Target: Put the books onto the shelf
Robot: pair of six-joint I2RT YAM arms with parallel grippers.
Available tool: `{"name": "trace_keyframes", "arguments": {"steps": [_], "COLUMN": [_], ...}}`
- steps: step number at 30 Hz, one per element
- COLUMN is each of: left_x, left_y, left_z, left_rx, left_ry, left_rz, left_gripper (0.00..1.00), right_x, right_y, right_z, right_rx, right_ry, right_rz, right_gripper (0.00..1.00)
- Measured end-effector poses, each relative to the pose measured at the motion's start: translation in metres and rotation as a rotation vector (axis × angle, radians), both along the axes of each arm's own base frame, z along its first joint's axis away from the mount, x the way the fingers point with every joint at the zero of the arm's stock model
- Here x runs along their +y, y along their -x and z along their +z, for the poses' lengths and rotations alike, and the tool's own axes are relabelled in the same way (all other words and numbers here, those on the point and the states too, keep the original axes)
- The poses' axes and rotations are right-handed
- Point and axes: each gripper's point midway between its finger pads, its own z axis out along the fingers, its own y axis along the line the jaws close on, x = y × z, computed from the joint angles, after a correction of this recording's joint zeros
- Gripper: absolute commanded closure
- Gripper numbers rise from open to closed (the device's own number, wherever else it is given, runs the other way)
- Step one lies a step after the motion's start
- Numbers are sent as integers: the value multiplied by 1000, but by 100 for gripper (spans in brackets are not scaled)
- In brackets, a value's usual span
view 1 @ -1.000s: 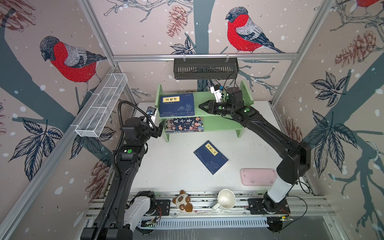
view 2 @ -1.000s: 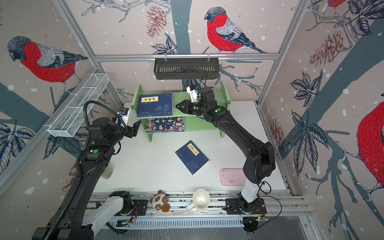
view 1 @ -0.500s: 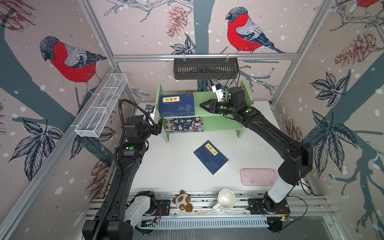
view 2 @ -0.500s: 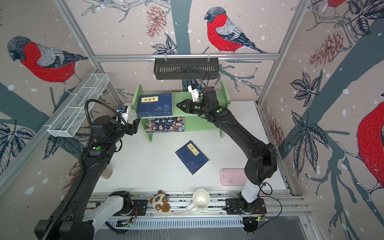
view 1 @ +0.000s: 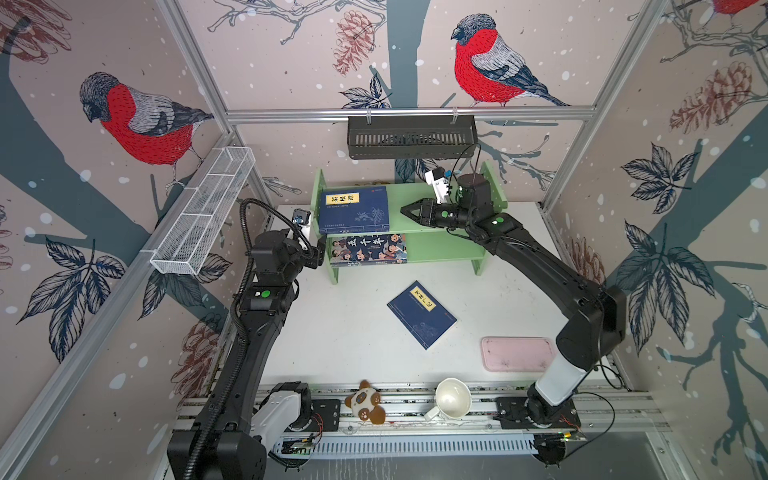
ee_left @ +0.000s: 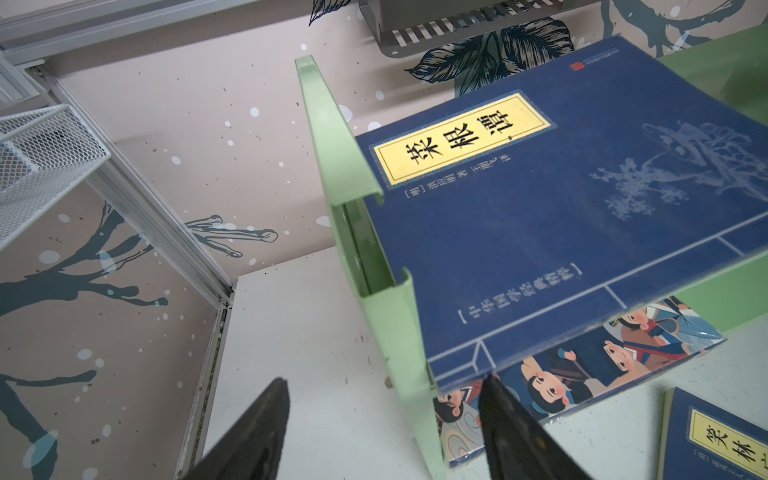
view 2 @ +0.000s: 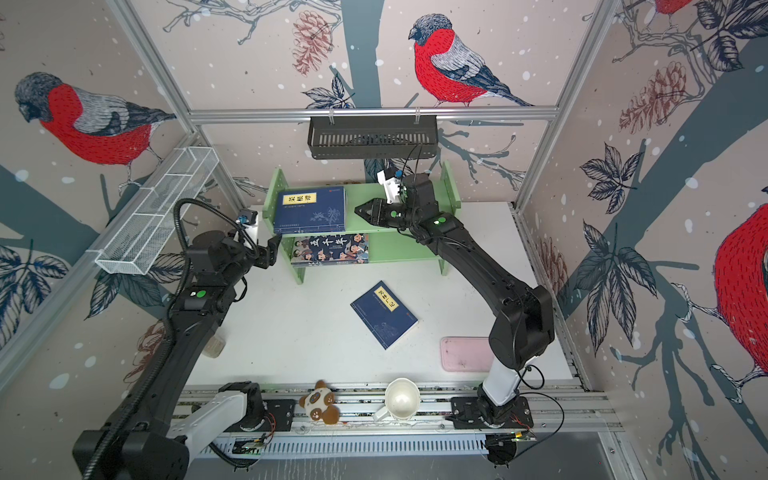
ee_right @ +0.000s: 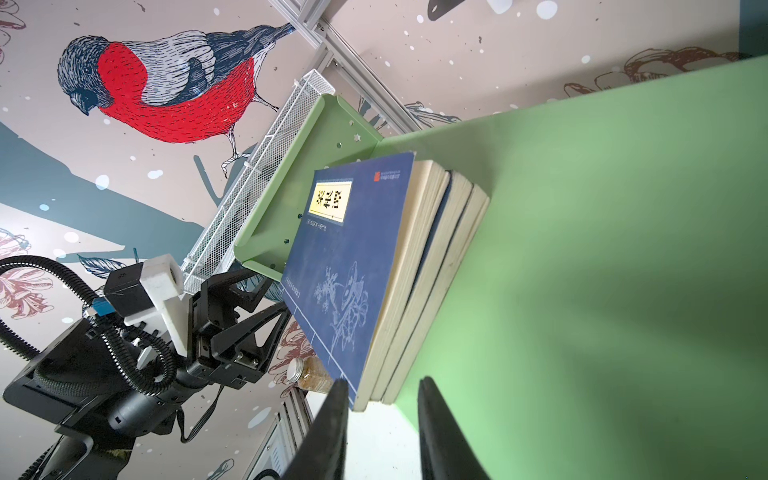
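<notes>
The left gripper (ee_left: 384,380) spreads its black tapered fingers (ee_left: 257,428) wide, gripping nothing, just beside the shelf's (view 1: 449,249) rounded side panel. The right gripper (ee_right: 382,384) shows a narrow, empty gap near the navy stack (view 1: 355,210) (three matte paperbacks) on the smooth green top tier. The glossy cartoon book (view 1: 368,249) lies on the lower tier. Another navy book (view 1: 422,314) lies flat on the white table (view 1: 332,332).
</notes>
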Motion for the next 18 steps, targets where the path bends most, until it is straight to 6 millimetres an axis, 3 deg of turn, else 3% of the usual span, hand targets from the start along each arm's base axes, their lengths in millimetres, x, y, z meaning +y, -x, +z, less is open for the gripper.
{"name": "trace_keyframes", "arguments": {"steps": [18], "left_x": [2], "left_y": [-2], "left_z": [7], "left_rx": [-11], "left_ry": [19], "left_rz": [18], "left_gripper": [28], "right_x": [1], "right_y": [-2], "right_z": [-1], "right_rx": [-3], "right_ry": [-5], "right_rz": [1], "right_gripper": [70]}}
